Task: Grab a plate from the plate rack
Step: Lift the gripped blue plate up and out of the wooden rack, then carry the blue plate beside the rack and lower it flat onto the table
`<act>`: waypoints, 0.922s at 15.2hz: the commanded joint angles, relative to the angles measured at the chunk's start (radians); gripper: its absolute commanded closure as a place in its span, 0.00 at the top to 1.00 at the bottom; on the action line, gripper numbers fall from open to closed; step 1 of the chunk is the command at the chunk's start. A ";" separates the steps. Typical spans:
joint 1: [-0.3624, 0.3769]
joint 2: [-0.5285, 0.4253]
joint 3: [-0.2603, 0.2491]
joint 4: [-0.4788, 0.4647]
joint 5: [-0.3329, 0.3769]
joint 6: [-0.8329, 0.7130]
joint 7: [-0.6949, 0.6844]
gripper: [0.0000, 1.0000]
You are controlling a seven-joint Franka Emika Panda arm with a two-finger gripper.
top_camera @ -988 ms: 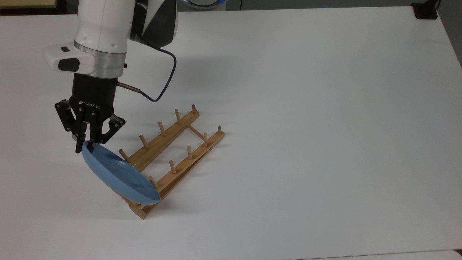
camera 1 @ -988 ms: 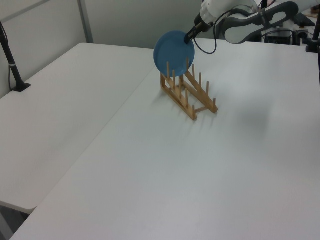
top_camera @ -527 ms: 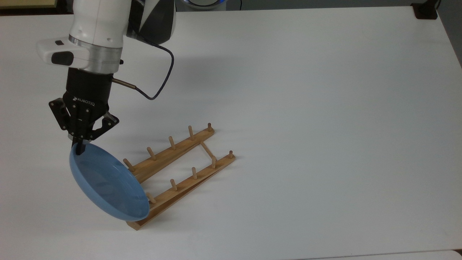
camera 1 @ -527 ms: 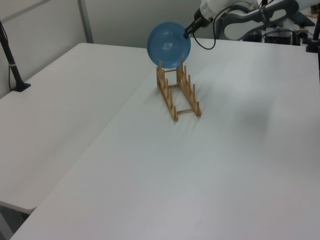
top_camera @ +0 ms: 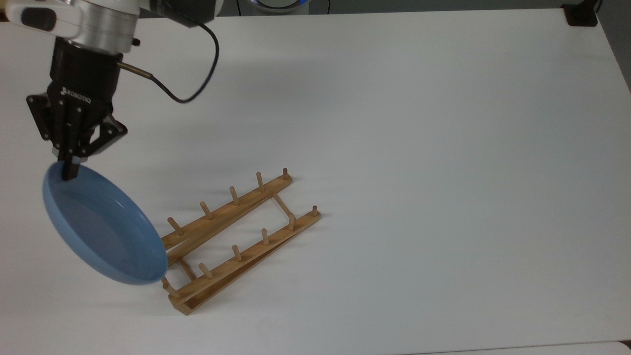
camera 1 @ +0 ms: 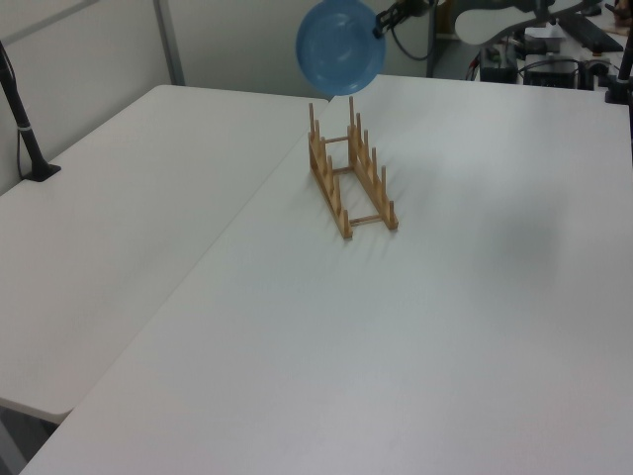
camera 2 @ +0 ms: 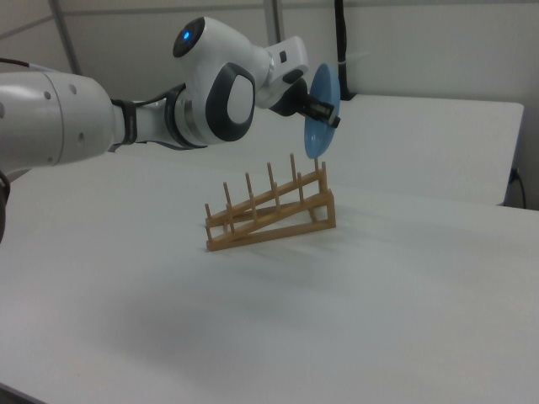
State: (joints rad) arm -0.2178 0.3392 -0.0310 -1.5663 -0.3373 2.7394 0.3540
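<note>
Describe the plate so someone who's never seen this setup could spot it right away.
On the white table stands a wooden plate rack. Just above its end, at the top view's left, the gripper pinches the rim of the plate, clear of the pegs. It is round, glossy, light blue, the lone coloured thing here.

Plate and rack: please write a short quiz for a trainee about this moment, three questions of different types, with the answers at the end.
1. True or false: the plate rests between the pegs of the plate rack.
2. Where does the gripper hold the plate? A) at the rim B) at the centre C) from below
3. Fill in: in the right view the plate hangs ____ the rack.

Key:
1. False. In the left view the plate is clear of the rack.
2. A. The fingers are shut on the rim.
3. Above; the plate is higher than the pegs.
</note>
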 commanded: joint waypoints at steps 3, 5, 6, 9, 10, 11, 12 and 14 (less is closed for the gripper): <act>-0.002 -0.126 0.000 -0.093 0.145 -0.364 -0.091 0.00; -0.041 -0.175 -0.001 -0.089 0.330 -0.608 -0.336 0.00; -0.055 -0.192 -0.004 -0.087 0.372 -0.720 -0.433 0.00; -0.087 -0.218 -0.009 -0.087 0.380 -0.975 -0.648 0.00; -0.100 -0.218 -0.010 -0.089 0.380 -1.027 -0.723 0.00; -0.110 -0.218 -0.010 -0.092 0.380 -1.076 -0.794 0.00; -0.112 -0.215 -0.010 -0.107 0.380 -1.104 -0.849 0.00; -0.112 -0.206 -0.007 -0.153 0.380 -1.101 -0.902 0.00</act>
State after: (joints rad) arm -0.3337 0.1476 -0.0358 -1.6305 0.0206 1.6497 -0.4332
